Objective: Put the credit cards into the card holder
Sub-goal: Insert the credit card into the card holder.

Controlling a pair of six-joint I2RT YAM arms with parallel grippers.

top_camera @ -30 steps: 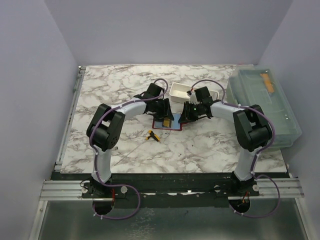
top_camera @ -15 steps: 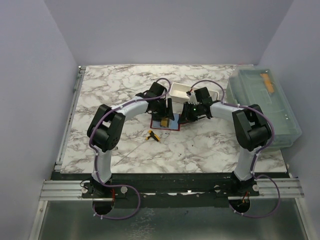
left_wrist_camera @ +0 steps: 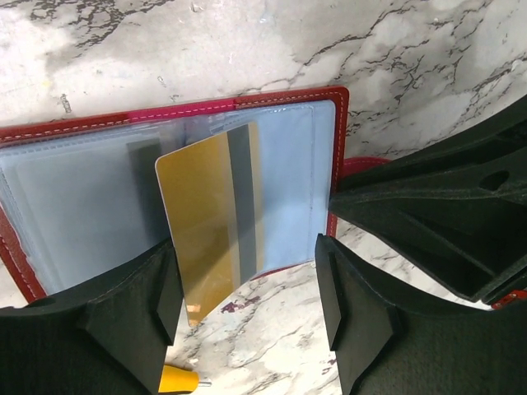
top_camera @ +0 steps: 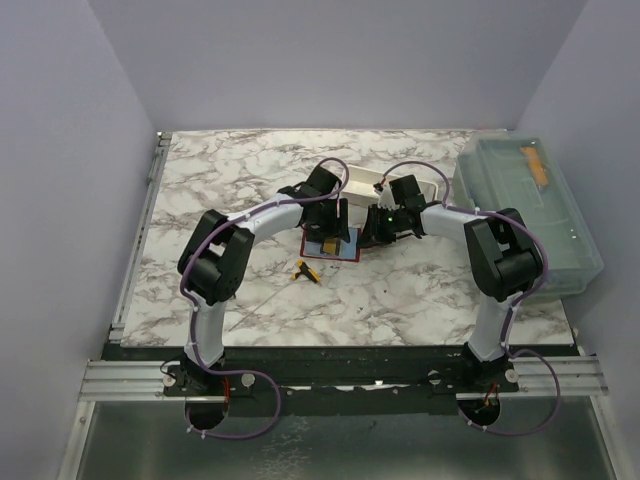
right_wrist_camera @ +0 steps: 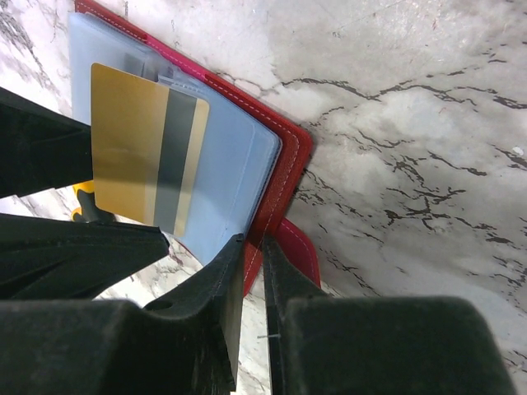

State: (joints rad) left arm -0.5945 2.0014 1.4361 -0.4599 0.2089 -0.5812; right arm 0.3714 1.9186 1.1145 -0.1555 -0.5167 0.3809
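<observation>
From above, I am watching both arms meeting over the card holder (top_camera: pixel 336 256), which is lying open on the bench (top_camera: pixel 240 180) in front of the white tray (top_camera: pixel 358 183). The left claw (top_camera: pixel 333 224) and right claw (top_camera: pixel 372 232) are crowding it, so I am getting little detail here. The yellow-handled tool (top_camera: pixel 305 272) is sitting just in front.

Through the left wrist camera, the left claw (left_wrist_camera: pixel 247 284) is hanging spread wide, the left of its pads touching the gold card's edge. The gold card (left_wrist_camera: pixel 206 218) is lying between them on the holder's (left_wrist_camera: pixel 288 97) blue-grey lining, its left edge tilted up above the holder. I cannot tell whether its far end is sitting in a pocket.

Through the right wrist camera, the right claw (right_wrist_camera: pixel 252 262) is nearly pressed together and appears to be pinching the holder's (right_wrist_camera: pixel 284 177) red edge, pinning it down. The gold card (right_wrist_camera: pixel 132 152) is lying askew on the lining.

I am judging this as mid-insertion of the first card. Next I am planning to nudge its exposed end inward, square to the slot, while the right claw is anchoring the holder. I am not finding the pale blue card in any view.
</observation>
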